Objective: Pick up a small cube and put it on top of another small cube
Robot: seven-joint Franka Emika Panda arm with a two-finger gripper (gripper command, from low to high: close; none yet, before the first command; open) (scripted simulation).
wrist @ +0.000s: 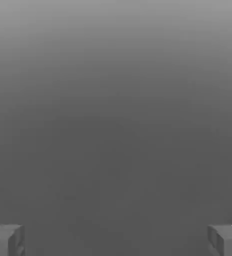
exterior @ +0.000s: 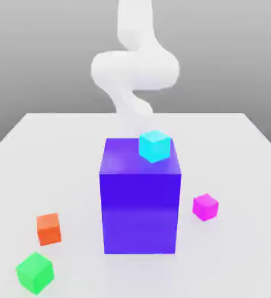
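The small cube (exterior: 206, 206), bright magenta, rests on the white table (exterior: 242, 174) to the exterior view's right of a big blue-purple block (exterior: 140, 204). A small cyan cube (exterior: 155, 145) sits on the block's top, at its far right corner. My white arm (exterior: 134, 70) rises behind the block, well away from the magenta cube. In the hand view my gripper (wrist: 116, 240) is open: its grey fingertips (wrist: 8, 239) stand far apart with nothing between them, against a plain grey background.
An orange small cube (exterior: 49, 229) lies on the table to the exterior view's left of the big block. A green cube (exterior: 35, 272) sits nearer the front edge, below the orange one. The tall block stands mid-table as an obstacle.
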